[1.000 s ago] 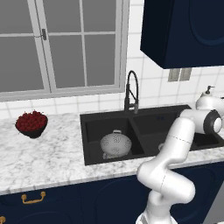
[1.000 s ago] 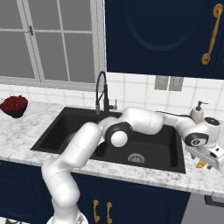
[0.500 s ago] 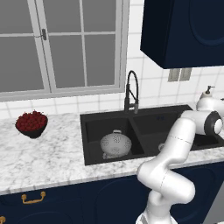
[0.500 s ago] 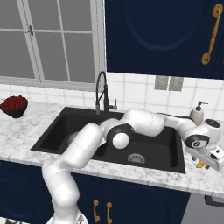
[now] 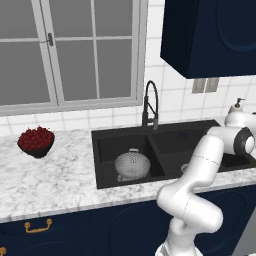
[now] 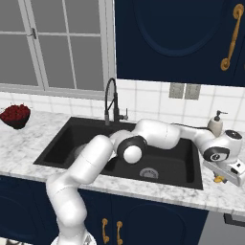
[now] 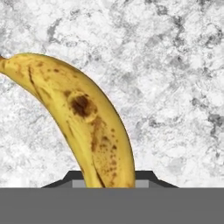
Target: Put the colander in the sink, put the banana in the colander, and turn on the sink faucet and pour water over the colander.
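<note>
Two basins make up the black sink (image 5: pixel 170 145), set into the marble desk (image 5: pixel 60 175) at mid frame in the left base view. Colander (image 5: pixel 132 164) sits upright in the basin on the picture's left, silver, pierced w/ small holes, one loop handle showing at its top edge; nothing visible inside it. Faucet (image 5: pixel 149 104) stands behind the divider btwn the basins, black gooseneck w/ spring coil, head hanging down over the sink's back edge. Dark bowl of red fruit (image 5: pixel 36 141) is on the desk at far left, well apart from the sink. Soap dispenser (image 6: pixel 216 124) stands at right in the right base view, near the back wall just past the sink's right edge. In that view the arm reaches across the sink to lower right, where the tool (image 6: pixel 221 178) is down at the desk beside the sink's right rim, a bit of yellow showing under it. Hand view: banana (image 7: pixel 83 127) fills left and center, yellow w/ brown spots and one dark bruise near its middle, curving from upper left down to bottom center, lying on the marble. Its lower end runs right btwn the tool's two dark tips at the bottom edge; tool is clenched on the banana, which lies well apart from colander but close to sink.
</note>
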You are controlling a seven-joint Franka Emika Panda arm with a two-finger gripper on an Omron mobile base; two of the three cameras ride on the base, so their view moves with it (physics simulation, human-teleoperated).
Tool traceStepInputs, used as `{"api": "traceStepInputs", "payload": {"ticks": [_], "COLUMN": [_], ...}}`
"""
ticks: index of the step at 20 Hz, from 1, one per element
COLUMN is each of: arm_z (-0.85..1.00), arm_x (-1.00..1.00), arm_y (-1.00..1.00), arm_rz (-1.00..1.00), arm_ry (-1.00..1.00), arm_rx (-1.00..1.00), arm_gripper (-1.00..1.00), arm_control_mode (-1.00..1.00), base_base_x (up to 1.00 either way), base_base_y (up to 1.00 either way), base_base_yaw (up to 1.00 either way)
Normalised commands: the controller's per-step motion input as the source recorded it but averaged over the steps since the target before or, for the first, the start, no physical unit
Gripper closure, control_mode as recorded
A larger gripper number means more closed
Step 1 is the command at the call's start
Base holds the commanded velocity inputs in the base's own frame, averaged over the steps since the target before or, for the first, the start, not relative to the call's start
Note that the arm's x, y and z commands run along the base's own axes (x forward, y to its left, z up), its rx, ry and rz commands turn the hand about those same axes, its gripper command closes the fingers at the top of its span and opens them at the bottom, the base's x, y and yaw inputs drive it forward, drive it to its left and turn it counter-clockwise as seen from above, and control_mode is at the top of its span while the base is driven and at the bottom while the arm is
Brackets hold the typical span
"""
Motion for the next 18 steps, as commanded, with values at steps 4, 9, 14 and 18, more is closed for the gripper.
{"api": "traceStepInputs", "payload": {"ticks": [4, 9, 14, 18], "arm_z": [0.08, 0.40, 0.17, 0.00], "arm_x": [-0.07, -0.06, -0.26, -0.12], "arm_y": [0.00, 0.00, 0.01, 0.62], "arm_rz": [0.00, 0.01, 0.05, 0.00], "arm_ry": [0.00, 0.00, 0.00, 0.00], "arm_rx": [0.00, 0.00, 0.00, 0.00], "arm_gripper": [1.00, 1.00, 1.00, 1.00], "arm_control_mode": [-1.00, -1.00, -1.00, -1.00], "base_base_x": [0.00, 0.00, 0.00, 0.00], "base_base_y": [0.00, 0.00, 0.00, 0.00], "base_base_yaw": [0.00, 0.00, 0.00, 0.00]}}
